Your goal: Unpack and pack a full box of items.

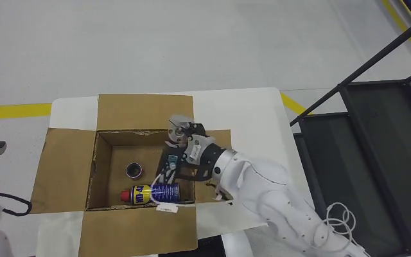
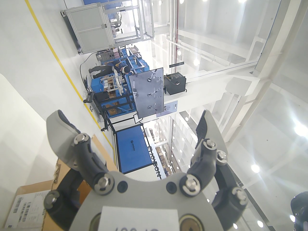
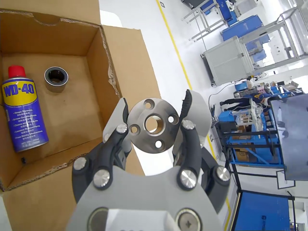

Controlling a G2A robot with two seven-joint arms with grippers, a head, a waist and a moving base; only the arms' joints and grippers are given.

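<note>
Right end effector [image 3: 156,102] up over the right side of the open cardboard box [image 1: 144,112] on the white counter [image 1: 257,115], and it's got the prize: a round steel flange [image 3: 164,131], four bolt holes round a central bore, pinched across its rim between the two ribbed pads, jaws closed only as far as the disc's width allows. Down on the box floor lie a blue and yellow spray can [image 3: 22,111] on its side with the red cap, and just beside it, not touching, a short metal ring [image 3: 56,79] standing on end. That flange looks like solid metal, so stiff, dense for its size and smooth at the edge; held at two points on a round rim it could swivel or slip, so I'd judge a slow carry and a low, flat set-down the safe call. The ring should be much the same, best taken across its outer wall; the can is lighter and apt to roll, best gripped across the middle of its body. Left end effector [image 2: 131,118] is aimed up into the hall, fingers spread wide with nothing between them
</note>
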